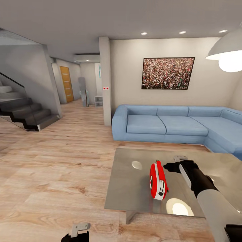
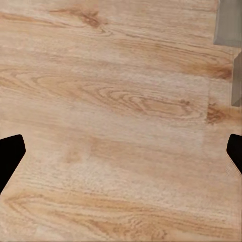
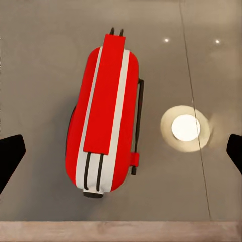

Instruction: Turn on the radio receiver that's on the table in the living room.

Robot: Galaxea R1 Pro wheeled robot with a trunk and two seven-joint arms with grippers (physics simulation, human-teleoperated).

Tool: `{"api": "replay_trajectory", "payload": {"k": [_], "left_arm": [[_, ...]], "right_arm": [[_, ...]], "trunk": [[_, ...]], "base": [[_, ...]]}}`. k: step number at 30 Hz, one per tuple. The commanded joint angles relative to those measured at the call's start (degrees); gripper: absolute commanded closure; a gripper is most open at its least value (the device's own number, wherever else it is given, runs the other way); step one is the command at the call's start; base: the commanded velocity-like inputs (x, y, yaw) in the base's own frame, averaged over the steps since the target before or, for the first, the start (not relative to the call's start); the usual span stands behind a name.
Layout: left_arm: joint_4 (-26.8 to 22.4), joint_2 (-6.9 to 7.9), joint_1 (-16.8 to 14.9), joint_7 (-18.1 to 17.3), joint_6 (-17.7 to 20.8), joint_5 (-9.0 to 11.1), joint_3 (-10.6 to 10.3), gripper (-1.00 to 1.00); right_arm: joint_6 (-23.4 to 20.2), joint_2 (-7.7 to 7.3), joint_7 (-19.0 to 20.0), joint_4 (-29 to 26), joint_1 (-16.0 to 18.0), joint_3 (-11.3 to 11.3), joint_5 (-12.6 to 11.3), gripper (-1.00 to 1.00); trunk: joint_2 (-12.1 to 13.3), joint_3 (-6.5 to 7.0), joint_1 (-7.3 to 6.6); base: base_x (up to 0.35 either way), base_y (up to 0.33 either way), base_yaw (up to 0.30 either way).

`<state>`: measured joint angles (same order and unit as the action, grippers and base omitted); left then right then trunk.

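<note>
The right arm reaches forward from the lower right of the head view, white forearm running into a black wrist, its right gripper (image 1: 173,163) at the far end with fingers (image 3: 11,159) spread wide apart, holding nothing. The left gripper (image 1: 79,231) hangs low at the bottom edge, fingers (image 2: 11,156) likewise parted

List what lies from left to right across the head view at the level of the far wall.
Stairs → orange door → pillar → crowd picture → pendant lamp.
</note>
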<state>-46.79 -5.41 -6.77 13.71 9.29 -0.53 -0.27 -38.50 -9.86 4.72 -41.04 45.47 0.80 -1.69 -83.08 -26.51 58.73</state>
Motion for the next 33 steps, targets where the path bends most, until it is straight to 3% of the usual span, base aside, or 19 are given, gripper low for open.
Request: {"api": "replay_trajectory", "payload": {"k": [1,6,14,21,29,33], "left_arm": [[0.3,-0.01,0.0,0.0,-0.4,0.0,0.0,-1.0],[1.0,-0.03,0.0,0.0,-1.0,0.0,-0.1,-1.0],[1.1,0.11,0.0,0.1,-1.2,-0.1,0.0,-1.0],[1.1,0.14,0.0,0.1,-1.2,-0.1,0.0,-1.0],[1.0,0.29,0.0,0.2,-1.2,-0.2,0.1,-1.0],[1.0,0.31,0.0,0.3,-1.2,-0.2,0.2,-1.0]], "right_arm": [[0.1,0.02,0.0,0.2,0.1,0.0,0.0,-1.0],[0.3,0.53,0.5,0.7,0.2,-0.1,-0.8,-1.0],[0.5,2.66,0.1,3.4,0.2,-0.3,-1.0,-1.0],[0.5,2.82,0.1,3.8,0.2,-0.2,-1.0,-1.0],[0.6,2.7,0.1,4.4,0.2,-0.1,-1.0,-1.0],[3.1,2.66,0.1,6.1,0.2,-0.2,-0.9,-1.0]], "trunk": [[0.0,0.0,0.0],[0.0,0.0,0.0],[0.0,0.0,0.0],[0.0,0.0,0.0],[0.0,0.0,0.0],[0.0,0.0,0.0]], "base": [[0.0,0.0,0.0],[0.012,0.009,0.0],[0.192,0.163,0.0],[0.253,0.151,0.0],[0.04,0.015,0.0],[0.137,-0.123,0.0]]}}
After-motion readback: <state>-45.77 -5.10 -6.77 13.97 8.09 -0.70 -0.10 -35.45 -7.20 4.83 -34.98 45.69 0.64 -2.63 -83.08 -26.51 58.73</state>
